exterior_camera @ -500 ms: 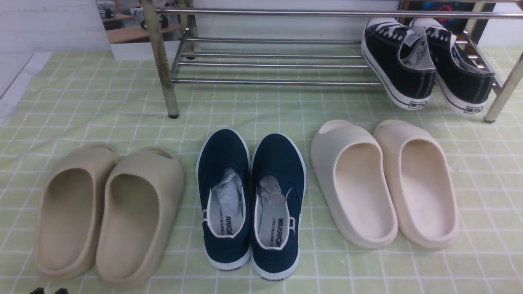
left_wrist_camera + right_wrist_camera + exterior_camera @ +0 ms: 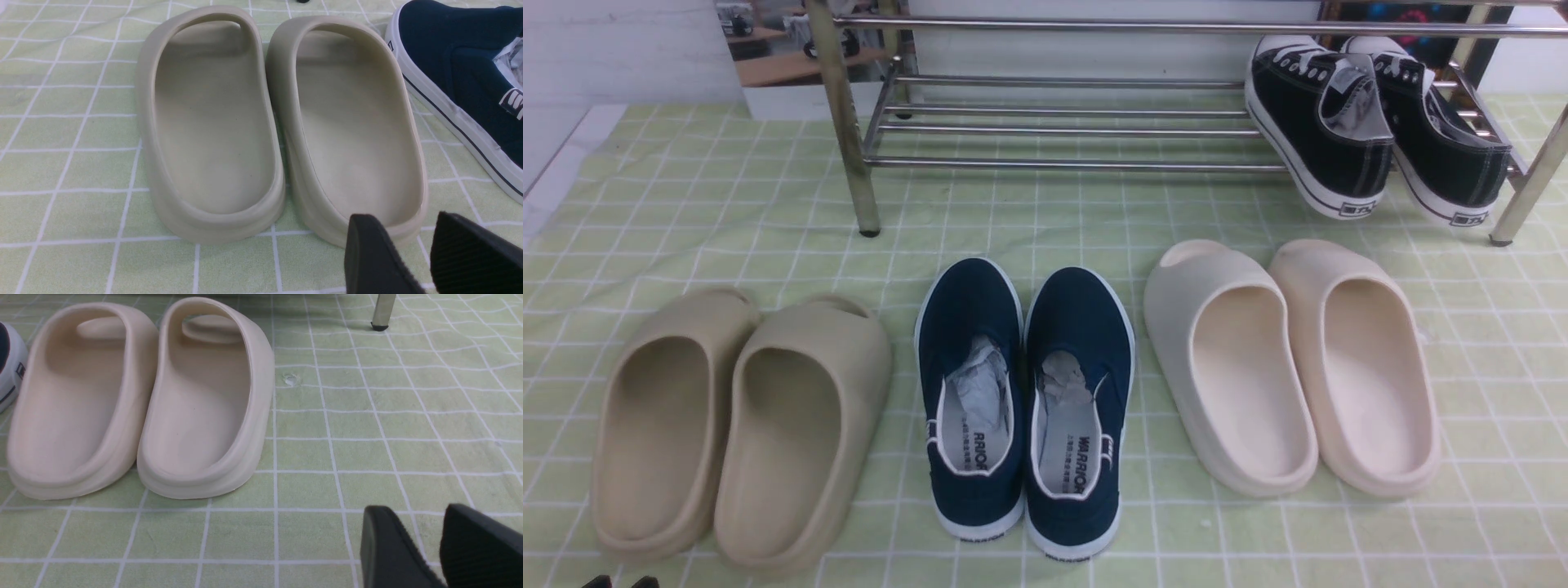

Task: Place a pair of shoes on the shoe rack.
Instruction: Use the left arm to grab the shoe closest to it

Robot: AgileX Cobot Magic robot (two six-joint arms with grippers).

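The two navy slip-ons, the left one (image 2: 972,392) and the right one (image 2: 1081,408), stand side by side on the checked cloth at centre front, toes toward the shoe rack (image 2: 1062,131) at the back. Paper stuffing shows in both. My left gripper (image 2: 619,582) shows only its fingertips at the bottom left edge; in the left wrist view it (image 2: 404,222) is open and empty, just behind the heel of a beige slide, with one navy shoe (image 2: 461,77) off to the side. My right gripper (image 2: 412,514) is open and empty over bare cloth; it is out of the front view.
A beige pair of foam slides (image 2: 735,425) lies left of the navy shoes, a cream pair (image 2: 1290,367) lies right. Black lace-up sneakers (image 2: 1372,122) sit on the rack's right end. A rack leg (image 2: 849,131) stands on the cloth behind the navy pair.
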